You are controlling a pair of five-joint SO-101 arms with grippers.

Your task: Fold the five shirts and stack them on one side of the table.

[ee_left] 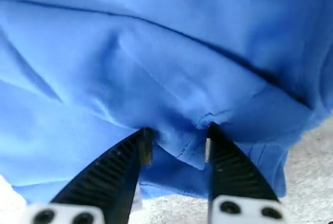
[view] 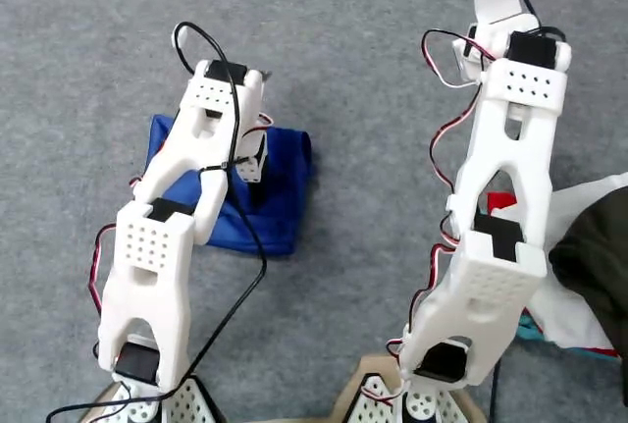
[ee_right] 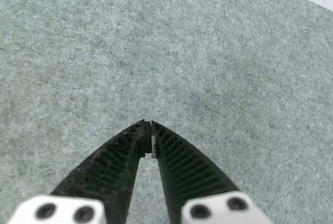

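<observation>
One grey felt table (view: 373, 99), left gripper (ee_left: 177, 143) closing on blue shirt (ee_left: 156, 68), right gripper (ee_right: 151, 138) pressed together

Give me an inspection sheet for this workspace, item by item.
Surface: grey felt, lying flat.
Job's things: blue shirt folded, left of centre; heap of shirts unfolded at the right edge, with white, dark, red and teal cloth.
Clutter: nothing seen.
Grippers: left gripper down on the blue shirt, closing on a fold of it; right gripper shut, above bare felt.
Cables: black cable hangs off the left arm across the felt; red and white wires run along the right arm.
Surroundings: tan mounts under the arm bases at the near edge.
</observation>
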